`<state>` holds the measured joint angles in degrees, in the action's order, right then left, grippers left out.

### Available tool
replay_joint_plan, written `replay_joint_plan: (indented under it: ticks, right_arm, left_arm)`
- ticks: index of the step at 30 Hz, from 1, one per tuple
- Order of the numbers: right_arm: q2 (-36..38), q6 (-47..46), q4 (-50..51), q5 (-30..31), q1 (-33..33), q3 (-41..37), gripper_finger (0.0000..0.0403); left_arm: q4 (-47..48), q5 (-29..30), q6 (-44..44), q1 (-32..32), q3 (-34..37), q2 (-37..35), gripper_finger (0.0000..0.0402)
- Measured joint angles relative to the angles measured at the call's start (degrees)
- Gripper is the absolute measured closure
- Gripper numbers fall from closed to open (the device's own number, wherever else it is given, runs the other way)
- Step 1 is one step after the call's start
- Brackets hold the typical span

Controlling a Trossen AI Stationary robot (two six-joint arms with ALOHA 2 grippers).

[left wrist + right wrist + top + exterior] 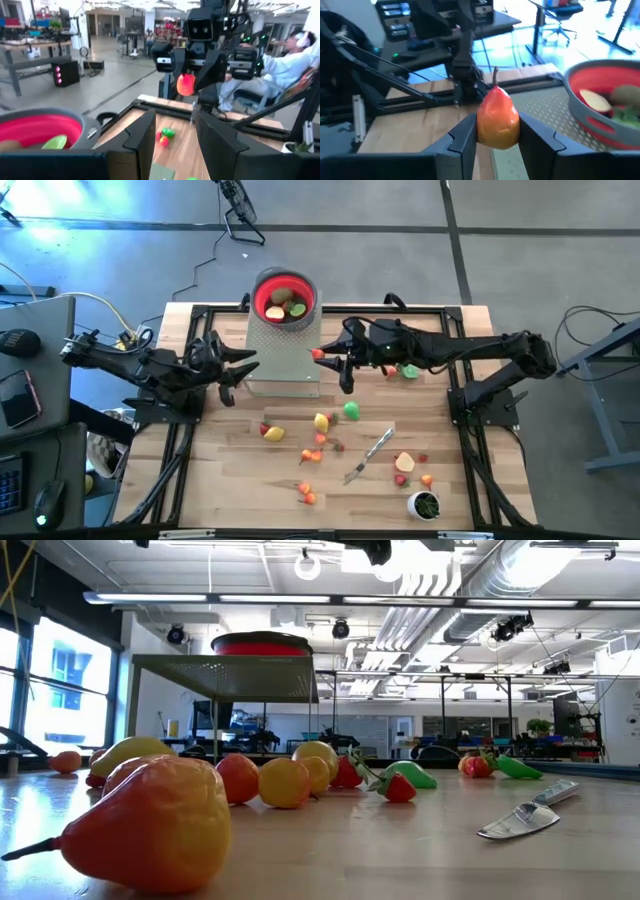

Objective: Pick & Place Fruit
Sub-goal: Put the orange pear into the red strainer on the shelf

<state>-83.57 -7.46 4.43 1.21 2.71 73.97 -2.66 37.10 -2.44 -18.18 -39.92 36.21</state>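
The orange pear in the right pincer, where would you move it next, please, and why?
Probably carry it on toward the red bowl. The right pincer is shut on the orange pear, and in the high view it sits beside the metal stand, short of the bowl, which already holds fruit.

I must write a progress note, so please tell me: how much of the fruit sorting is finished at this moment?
Done: a few pieces already lie in the red bowl on the raised metal stand.
In hand: the right end effector grips an orange-red pear near the stand's edge. The left end effector is moving beside the stand, empty.
Left: many fruit pieces remain scattered on the table, so most of the job is open.
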Motion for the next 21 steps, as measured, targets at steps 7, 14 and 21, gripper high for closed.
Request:
replay_joint_plan:
  ticks: [7, 14, 21]
  right_arm:
    - [-0.2, 1.7, -0.3, -0.3, -0.4, 0.0, 0.0285]
    - [-0.2, 1.7, 1.8, -5.2, -0.5, 0.0, 0.0281]
    - [-0.2, 3.2, 2.7, -5.5, -0.4, 0.0, 0.0285]
  left_arm:
    - [-2.5, -14.0, -6.2, 9.7, 0.0, 7.5, 0.0266]
    - [-12.1, -25.6, -5.9, 18.3, 0.1, 17.1, 0.0266]
    - [-18.2, -47.0, -7.0, 30.4, 0.0, 17.9, 0.0266]
